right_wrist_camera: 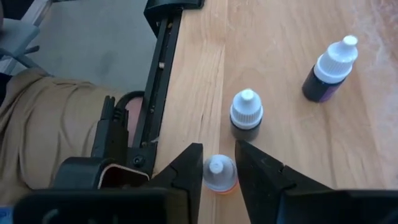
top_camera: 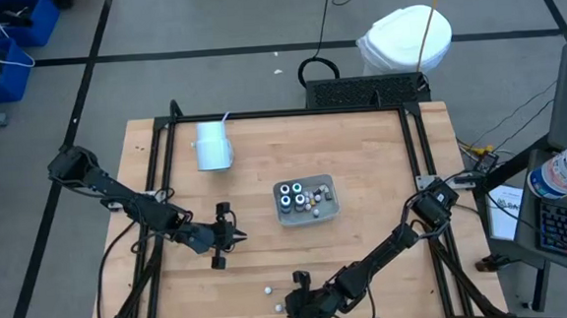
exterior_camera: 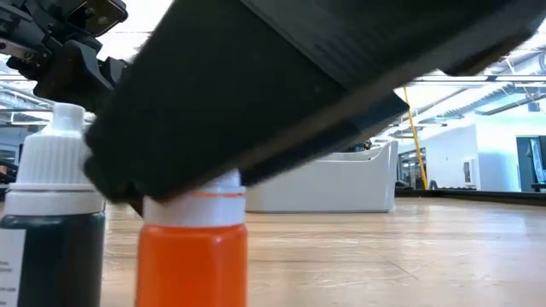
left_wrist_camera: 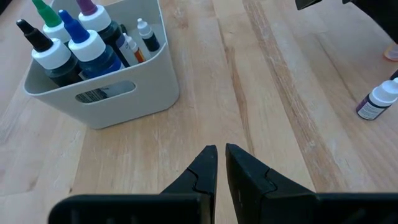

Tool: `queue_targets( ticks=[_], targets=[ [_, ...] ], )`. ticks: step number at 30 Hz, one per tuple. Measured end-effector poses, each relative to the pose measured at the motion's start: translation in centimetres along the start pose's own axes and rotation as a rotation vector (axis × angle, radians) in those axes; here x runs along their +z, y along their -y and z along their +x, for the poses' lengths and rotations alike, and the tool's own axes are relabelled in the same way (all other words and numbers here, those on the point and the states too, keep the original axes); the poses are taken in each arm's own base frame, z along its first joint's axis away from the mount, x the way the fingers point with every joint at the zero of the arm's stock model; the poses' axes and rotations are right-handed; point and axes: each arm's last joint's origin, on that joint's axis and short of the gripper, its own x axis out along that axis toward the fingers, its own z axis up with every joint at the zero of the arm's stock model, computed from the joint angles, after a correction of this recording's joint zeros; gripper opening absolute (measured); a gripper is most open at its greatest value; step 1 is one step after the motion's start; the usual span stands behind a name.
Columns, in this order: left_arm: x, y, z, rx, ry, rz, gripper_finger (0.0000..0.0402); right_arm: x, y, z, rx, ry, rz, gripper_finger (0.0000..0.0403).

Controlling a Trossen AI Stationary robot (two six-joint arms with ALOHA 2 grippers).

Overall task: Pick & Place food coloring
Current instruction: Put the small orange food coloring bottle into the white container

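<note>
**Right gripper closes around orange dropper bottle at table's near edge**

A small orange-bodied food coloring bottle with a white cap stands upright on the pale wooden table, near its front edge, between the two dark fingers of the right gripper, which are still part open around the cap. Just beside it stands a dark-bodied bottle with a white dropper cap, and a little farther off a purple-bodied bottle with a white cap, both upright and free. In the low view the orange bottle and the dark one stand side by side, close but apart. Toward the middle of the table, a grey rectangular plastic tray holds four larger dark bottles with coloured tips and several smaller ones. The left gripper hovers over bare wood near the tray, its fingers nearly together and holding nothing. A white cup lies on its side toward the far left of the table.
</note>
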Motion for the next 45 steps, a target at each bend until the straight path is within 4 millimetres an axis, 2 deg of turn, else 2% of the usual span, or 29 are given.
queue_targets(
  ticks=[11,28,32,39,42,45],
  targets=[
    [0.0,0.0,0.0,0.000,0.000,0.000,0.0042,0.1,0.1,0.0,-0.045,0.027,-0.061,0.0124],
    [0.0,0.0,0.0,0.000,0.000,0.000,0.0042,-0.5,-0.7,-0.2,-0.014,0.004,-0.085,0.0127],
    [0.0,0.0,0.0,0.000,0.000,0.000,0.0042,-0.5,-0.7,-0.2,-0.014,0.004,-0.085,0.0110],
    [0.0,0.0,0.0,0.000,0.000,0.000,0.0042,-0.5,-0.7,-0.2,-0.013,0.005,-0.086,0.0050],
    [0.0,0.0,0.0,0.000,0.000,0.000,0.0042,-0.4,-0.7,-0.4,-0.017,-0.005,-0.097,0.0049],
    [0.0,0.0,0.0,0.000,0.000,0.000,0.0042,0.1,-0.6,-1.8,-0.038,-0.043,-0.135,0.0050]
  ],
)
